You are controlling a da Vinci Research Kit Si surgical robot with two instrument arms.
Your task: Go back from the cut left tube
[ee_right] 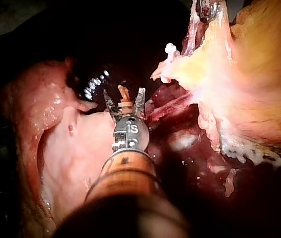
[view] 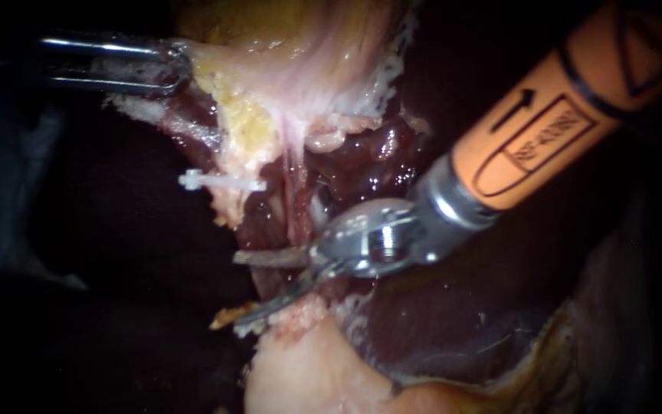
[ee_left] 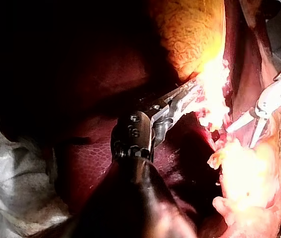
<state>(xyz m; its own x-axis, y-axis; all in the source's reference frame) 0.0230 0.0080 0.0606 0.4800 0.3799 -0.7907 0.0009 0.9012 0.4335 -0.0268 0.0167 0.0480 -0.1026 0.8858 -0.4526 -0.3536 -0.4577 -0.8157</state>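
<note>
Orange shaft fills the upper right of the endoscope view and runs out of frame. It belongs to the right instrument (view: 237,290), whose two blades stand apart, gripping nothing. By the lower blade's tip a short yellowish stub (view: 222,316) of tube pokes out. In the right wrist view this stub stands between the spread blades, and whether it touches either one cannot be told. Below the instrument's metal joint lies a pale lump (view: 308,376), cut off by the frame edge, with dark liver (view: 461,330) beside it. Beyond the blades a white clip (view: 220,182) sits crosswise on ragged tissue, apart from the stub. The tube end it closes shows ragged and pale just below it. Farthest off, the left instrument (view: 181,69) comes in from a dark corner with most of its shaft unseen. Its jaws are clamped on the edge of a yellow-white flap (view: 300,69). In the left wrist view glare washes out that flap right where the jaws bite.
</note>
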